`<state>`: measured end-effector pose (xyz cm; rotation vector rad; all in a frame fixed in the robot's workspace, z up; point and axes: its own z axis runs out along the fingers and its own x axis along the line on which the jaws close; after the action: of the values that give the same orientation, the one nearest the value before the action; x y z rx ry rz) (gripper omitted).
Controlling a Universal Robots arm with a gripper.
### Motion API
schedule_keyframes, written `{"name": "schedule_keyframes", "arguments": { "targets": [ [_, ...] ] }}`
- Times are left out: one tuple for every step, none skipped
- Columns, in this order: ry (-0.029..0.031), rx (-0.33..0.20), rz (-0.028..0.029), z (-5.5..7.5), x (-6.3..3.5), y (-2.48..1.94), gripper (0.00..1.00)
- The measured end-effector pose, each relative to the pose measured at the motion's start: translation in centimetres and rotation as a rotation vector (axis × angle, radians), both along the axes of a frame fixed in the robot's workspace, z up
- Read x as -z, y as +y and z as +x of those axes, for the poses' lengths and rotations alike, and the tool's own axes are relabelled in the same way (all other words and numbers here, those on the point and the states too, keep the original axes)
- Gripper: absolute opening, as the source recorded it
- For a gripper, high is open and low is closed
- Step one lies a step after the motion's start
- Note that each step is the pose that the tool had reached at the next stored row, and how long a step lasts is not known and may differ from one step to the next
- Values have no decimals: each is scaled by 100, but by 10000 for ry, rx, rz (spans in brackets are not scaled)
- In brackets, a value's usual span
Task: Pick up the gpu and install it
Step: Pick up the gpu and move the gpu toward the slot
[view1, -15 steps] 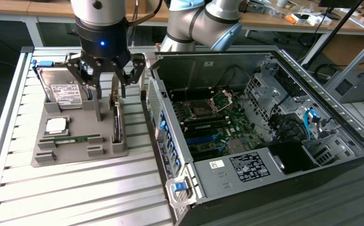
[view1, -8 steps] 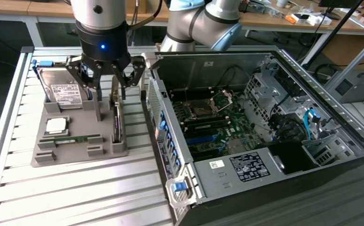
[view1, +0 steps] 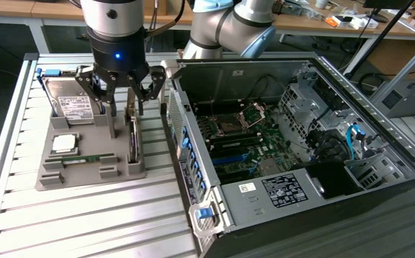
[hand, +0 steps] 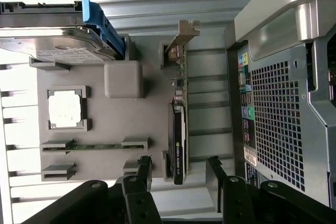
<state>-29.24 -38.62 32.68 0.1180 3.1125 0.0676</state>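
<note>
gpu (hand: 179, 129) stands on edge, apparently slotted in grey holder (hand: 115, 124).

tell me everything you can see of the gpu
The gpu is a thin dark card with a black shroud and a silver bracket at one end. It stands on edge in a slot of the grey tray, beside the case. The open gripper hangs over it, not gripping it.

The gpu (hand: 178, 129) stands on edge in the tray (hand: 105, 124) below the gap between the fingers (hand: 143, 174), hard drive (hand: 52, 43) one side, computer case (hand: 273, 103) the other.
</note>
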Motion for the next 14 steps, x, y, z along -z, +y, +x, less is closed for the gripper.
{"name": "schedule_keyframes", "arguments": {
  "targets": [
    [0,0,0,0,5,0,54],
    [0,0,0,0,9,0,54],
    [0,0,0,0,14,0,54],
    [0,0,0,0,19,0,54],
    [0,0,0,0,24,0,54],
    [0,0,0,0,28,0,54],
    [0,0,0,0,33,0,54],
    [0,0,0,0,38,0,54],
    [0,0,0,0,43,0,54],
    [0,0,0,0,48,0,54],
    [0,0,0,0,52,0,54],
    [0,0,0,0,57,0,54],
    [-1,0,-1,0,62,0,54],
    [-1,0,-1,0,66,0,54]
  ]
}}
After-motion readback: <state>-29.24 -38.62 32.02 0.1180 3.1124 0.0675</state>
